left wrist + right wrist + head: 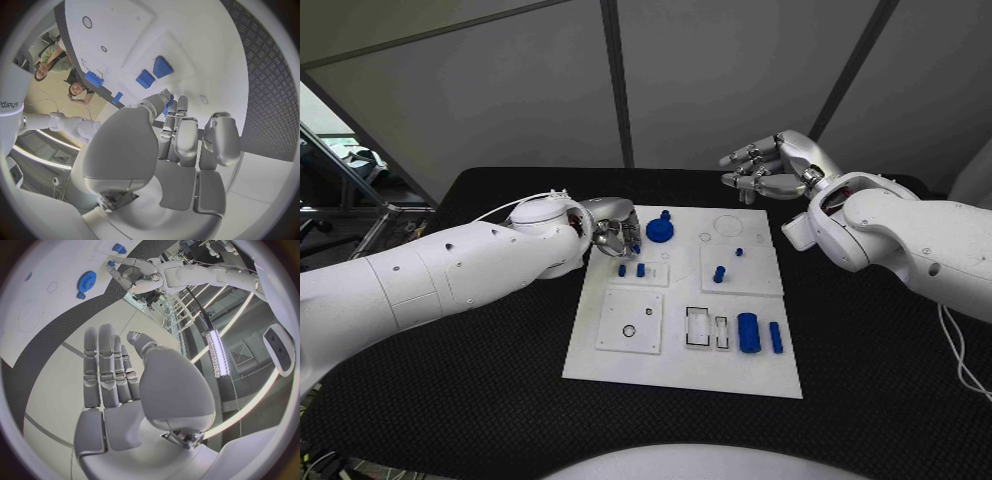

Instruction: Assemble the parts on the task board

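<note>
Task board [625, 365] lies flat in the middle of the black counter [473, 400], and your left hand [612, 233] hovers at its upper left edge, fingers curled downward just beside the blue gear [659, 232]. You can't tell from the head view whether it pinches anything; the left wrist view shows the fingers [187, 140] drawn close together over the board with a sliver of blue between them, too hidden to call. Your right hand [773, 165] floats above the counter past the board's upper right corner, fingers loosely spread and holding nothing.

Watch the two short blue pegs [630, 270] standing just below the left hand: a low sweep of the wrist could likely knock them over or drag the board. The gear sits so near the fingers that a careless closing may nudge it off its post.

As for recesses, the rectangular slots [705, 328] at lower centre look unfilled, and the blue cylinder [749, 333] and thin blue bar [776, 337] lie just beside them. The square plate [630, 322] at lower left has a small ring-edged hole, apparently vacant. Two blue pegs stand in the upper right panel.
</note>
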You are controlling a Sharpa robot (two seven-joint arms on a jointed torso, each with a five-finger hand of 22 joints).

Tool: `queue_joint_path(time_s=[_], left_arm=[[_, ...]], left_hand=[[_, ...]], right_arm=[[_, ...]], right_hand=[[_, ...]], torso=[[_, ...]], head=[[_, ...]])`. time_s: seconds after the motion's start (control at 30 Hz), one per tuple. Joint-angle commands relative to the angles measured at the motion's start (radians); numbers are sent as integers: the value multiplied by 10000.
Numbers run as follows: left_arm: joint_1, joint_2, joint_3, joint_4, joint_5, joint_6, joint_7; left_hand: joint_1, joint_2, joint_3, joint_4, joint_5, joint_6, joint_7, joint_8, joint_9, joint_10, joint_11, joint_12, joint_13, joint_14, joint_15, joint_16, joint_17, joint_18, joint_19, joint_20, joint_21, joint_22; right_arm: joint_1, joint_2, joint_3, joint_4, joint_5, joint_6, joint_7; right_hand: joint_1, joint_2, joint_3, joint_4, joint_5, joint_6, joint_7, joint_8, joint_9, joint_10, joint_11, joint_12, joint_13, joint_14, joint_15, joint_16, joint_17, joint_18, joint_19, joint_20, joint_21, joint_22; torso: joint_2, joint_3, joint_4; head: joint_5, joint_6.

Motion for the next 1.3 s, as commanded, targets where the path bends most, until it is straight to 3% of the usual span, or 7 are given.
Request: queue_joint_path(time_s=[0.03,0.2,0.73,1.1,1.13,1.23,1.3], left_arm=[[7,-16,3,23,20,58,-86],[6,5,2,17,20,43,-75],[5,-48,1,-16,23,13,-232],[4,-359,9,175,169,-195,-224],[4,-427,32,219,219,-277,-163],[3,-739,206,400,779,-778,208],[3,-912,297,498,1267,-1088,439]], left_hand=[[-60,32,-11,-1,-2,77,-7,-62,4,74,-1,-38,-9,143,-36,33,-10,95,290,1,48,814],[-78,17,-24,-13,-7,38,26,-111,-20,60,23,-92,-11,140,-22,42,-20,91,291,6,65,830],[-207,-170,-97,-64,-3,-917,276,-855,-452,171,186,-443,21,112,114,125,-126,69,285,121,158,940],[-248,-220,-157,-44,-1,-1105,333,-900,-554,116,241,-558,19,99,155,142,-168,81,256,159,96,919],[-243,-214,-154,-44,0,-1099,335,-894,-557,107,244,-568,19,97,161,141,-174,78,258,162,108,928],[-243,-186,-153,-31,-2,-922,318,-790,-547,70,249,-622,21,77,177,131,-228,114,193,179,-65,838],[-251,-168,-153,-19,-1,-842,299,-746,-544,88,236,-628,30,64,172,124,-260,134,159,182,-159,790]], right_arm=[[20,1,8,16,-5,42,98],[20,12,8,10,-5,46,100],[20,-38,8,-11,-63,260,-104],[20,-275,7,-7,-1332,983,-863],[20,-322,6,8,-1615,1080,-965],[20,-483,4,93,-2613,1331,-1321],[18,-583,3,183,-3379,1411,-1560]], right_hand=[[-45,60,42,-6,59,-21,9,28,13,27,-16,-64,-10,75,6,-36,10,117,80,11,-35,-10],[-45,60,42,-6,59,-21,9,28,13,27,-16,-64,-10,75,6,-36,10,117,80,11,-35,-10],[-92,26,43,9,33,-66,25,7,4,-29,5,-104,-72,92,18,-90,43,111,87,15,-54,-9],[-11,74,209,-76,-654,44,49,105,43,-333,63,-816,-760,660,8,16,221,130,527,-14,177,146],[51,88,250,-125,-762,152,19,162,65,-311,48,-885,-833,784,-20,102,253,115,660,-33,342,298],[305,126,489,-368,-1055,587,-106,346,129,-7,-37,-1278,-1231,1380,-128,2321,1864,-288,2016,-149,2538,2623],[347,138,561,-425,-1140,685,-139,368,133,130,-61,-1409,-1355,1435,-150,2982,2351,-384,2285,-175,3055,3179]], torso=[[1,-1,6],[3,4,-1],[-5,-1,3],[-8,-9,15],[-17,-15,20],[-29,-15,11],[-14,-3,1]], head=[[9,-10],[23,-15],[6,-7],[-22,50],[-49,72],[-85,112],[-158,162]])
